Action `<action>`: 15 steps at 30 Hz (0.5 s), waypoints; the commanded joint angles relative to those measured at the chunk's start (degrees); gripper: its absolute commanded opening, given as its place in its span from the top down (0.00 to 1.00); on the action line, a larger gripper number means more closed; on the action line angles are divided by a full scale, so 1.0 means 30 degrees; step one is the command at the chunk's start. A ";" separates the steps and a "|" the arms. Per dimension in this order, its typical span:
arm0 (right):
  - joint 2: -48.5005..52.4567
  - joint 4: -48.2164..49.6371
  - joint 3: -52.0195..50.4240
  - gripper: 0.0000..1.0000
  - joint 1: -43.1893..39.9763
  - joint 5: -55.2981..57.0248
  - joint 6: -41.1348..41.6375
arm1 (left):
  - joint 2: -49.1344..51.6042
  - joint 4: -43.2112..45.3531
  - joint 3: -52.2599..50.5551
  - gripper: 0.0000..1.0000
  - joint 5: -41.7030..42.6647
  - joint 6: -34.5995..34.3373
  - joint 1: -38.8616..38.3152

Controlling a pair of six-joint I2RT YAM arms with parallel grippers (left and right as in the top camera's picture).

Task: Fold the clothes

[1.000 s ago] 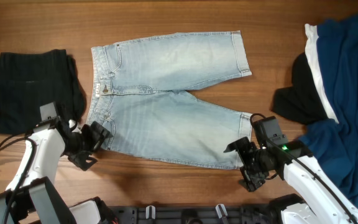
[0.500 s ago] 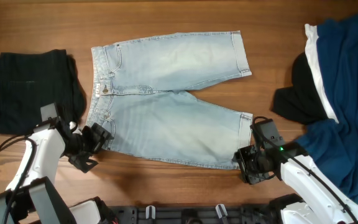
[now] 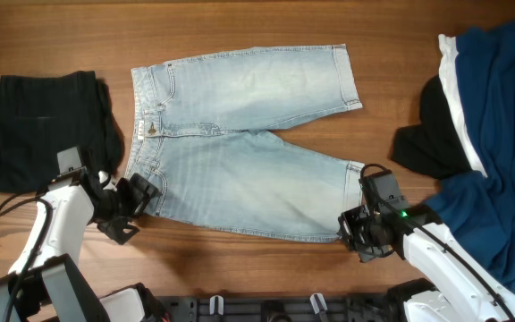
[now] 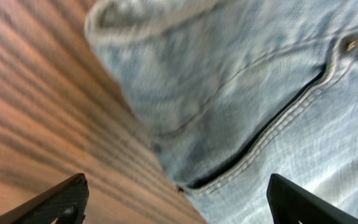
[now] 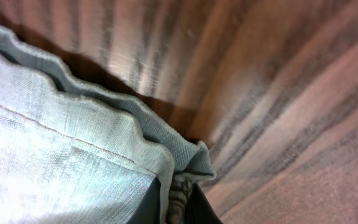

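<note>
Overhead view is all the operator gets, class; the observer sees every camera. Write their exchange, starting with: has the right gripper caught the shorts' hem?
Observer: Yes. In the right wrist view the right gripper is shut on the bunched hem corner of the shorts.
Operator: Is the left gripper closed too?
Observer: No. In the left wrist view the left gripper is open, its fingers wide apart.
Operator: What lies between those fingers?
Observer: The shorts' edge beside a pocket opening. One finger is over bare table, the other over denim.
</note>
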 commanded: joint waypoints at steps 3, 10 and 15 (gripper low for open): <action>0.0364 0.0248 -0.0466 0.95 0.0007 0.3191 -0.0984 | 0.0270 0.0794 -0.0117 0.11 -0.2310 -0.0189 0.0087; 0.0364 0.0240 -0.0466 0.96 0.0007 0.3184 -0.0998 | 0.1552 0.2149 -0.0117 0.37 -0.2310 -0.0845 -0.0321; 0.0364 0.0219 -0.0466 0.96 0.0007 0.3198 -0.1020 | 0.1770 0.1792 -0.0117 0.96 -0.2346 -0.1115 -0.0692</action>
